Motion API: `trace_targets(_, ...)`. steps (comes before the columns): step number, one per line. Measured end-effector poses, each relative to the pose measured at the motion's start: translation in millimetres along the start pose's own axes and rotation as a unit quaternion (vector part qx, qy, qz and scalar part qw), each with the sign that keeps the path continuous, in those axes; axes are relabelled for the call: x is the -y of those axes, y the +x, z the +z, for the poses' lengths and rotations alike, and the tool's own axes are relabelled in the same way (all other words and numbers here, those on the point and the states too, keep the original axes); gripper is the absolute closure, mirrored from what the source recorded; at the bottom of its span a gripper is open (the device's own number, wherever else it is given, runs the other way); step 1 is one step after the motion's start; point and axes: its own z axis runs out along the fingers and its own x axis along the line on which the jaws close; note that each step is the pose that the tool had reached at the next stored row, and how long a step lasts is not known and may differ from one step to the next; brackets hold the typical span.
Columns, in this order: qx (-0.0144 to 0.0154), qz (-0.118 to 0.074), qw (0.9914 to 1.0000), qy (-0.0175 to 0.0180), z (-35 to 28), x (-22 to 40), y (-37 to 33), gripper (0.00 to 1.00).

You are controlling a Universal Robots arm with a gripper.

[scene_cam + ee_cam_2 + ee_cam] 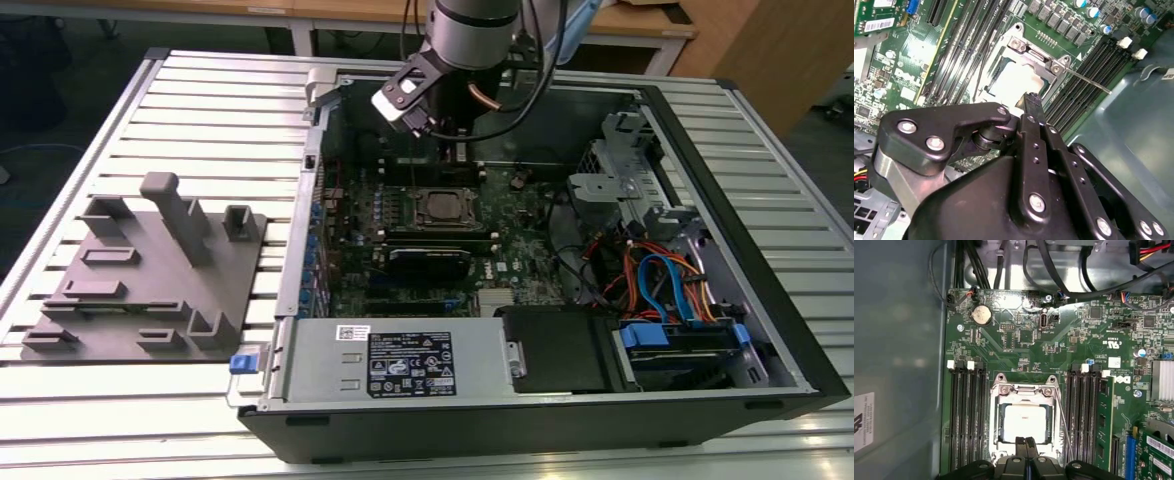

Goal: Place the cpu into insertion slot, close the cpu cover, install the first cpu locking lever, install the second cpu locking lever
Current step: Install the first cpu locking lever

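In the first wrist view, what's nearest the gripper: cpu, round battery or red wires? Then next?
1. cpu, right beside the gripper.
2. round battery, across the green board.
3. red wires, past the board's edge.

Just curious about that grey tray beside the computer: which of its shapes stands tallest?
The post on the grey tray, toward the exterior view's left. It rises well above the low blocks and the shorter holder beside it.
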Motion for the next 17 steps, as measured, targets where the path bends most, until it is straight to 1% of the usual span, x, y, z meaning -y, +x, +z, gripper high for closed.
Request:
trace_targets(6, 0.0, 0.0, 1.0, -0.002, -5.7, 0.3, 0.1, 0.9)
trace_targets(13, 0.0001, -0.001, 1.0, -0.002, -5.9, 0.3, 0.1, 0.9)
trace_targets(15, 0.0005, -0.01, 0.99995, -0.0018, -5.9, 0.4, 0.1, 0.9)
trace_targets(17, 0.0013, -0.024, 0.9997, -0.0014, -5.8, 0.4, 0.1, 0.9)
